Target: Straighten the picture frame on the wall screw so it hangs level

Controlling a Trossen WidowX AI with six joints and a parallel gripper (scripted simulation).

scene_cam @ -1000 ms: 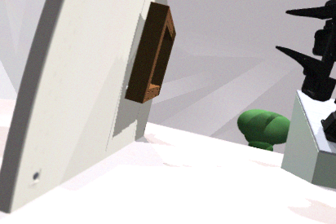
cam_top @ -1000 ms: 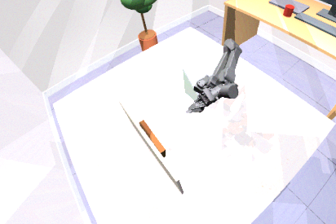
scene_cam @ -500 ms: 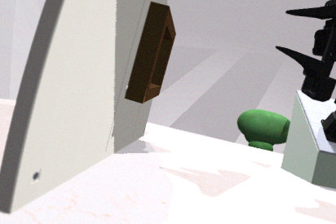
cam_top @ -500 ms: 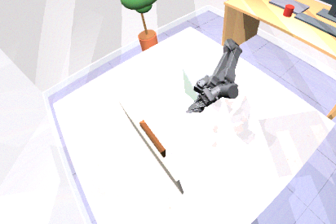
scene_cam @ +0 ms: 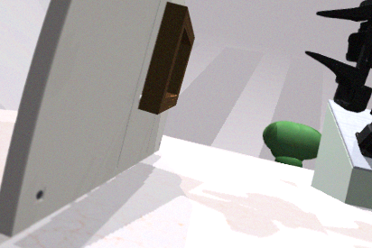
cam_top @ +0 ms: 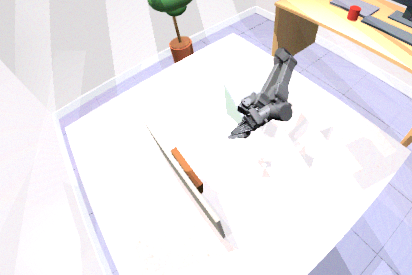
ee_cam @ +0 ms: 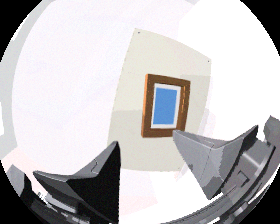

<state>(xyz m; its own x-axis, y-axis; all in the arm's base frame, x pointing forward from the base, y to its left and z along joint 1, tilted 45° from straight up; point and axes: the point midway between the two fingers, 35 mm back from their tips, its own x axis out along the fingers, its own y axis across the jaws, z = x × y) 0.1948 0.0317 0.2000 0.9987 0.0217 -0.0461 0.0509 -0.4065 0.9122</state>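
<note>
The brown wooden picture frame (cam_top: 187, 169) (scene_cam: 167, 60) (ee_cam: 165, 106) with a blue picture hangs on the thin grey wall panel (cam_top: 212, 216) (scene_cam: 86, 81) (ee_cam: 131, 96). In the wrist view it looks slightly tilted, leaning a little clockwise. My gripper (cam_top: 239, 132) (scene_cam: 322, 33) (ee_cam: 145, 140) is open and empty. It is drawn well back from the frame, pointing toward it with a wide gap between. The screw and the notched strip are hidden behind the frame.
A pale green block (scene_cam: 336, 162) (cam_top: 229, 102) stands by the arm's base. A potted green plant (cam_top: 174, 0) (scene_cam: 291, 142) stands at the back edge. A wooden desk (cam_top: 310, 7) with a red cup (cam_top: 354, 12) is at the far right.
</note>
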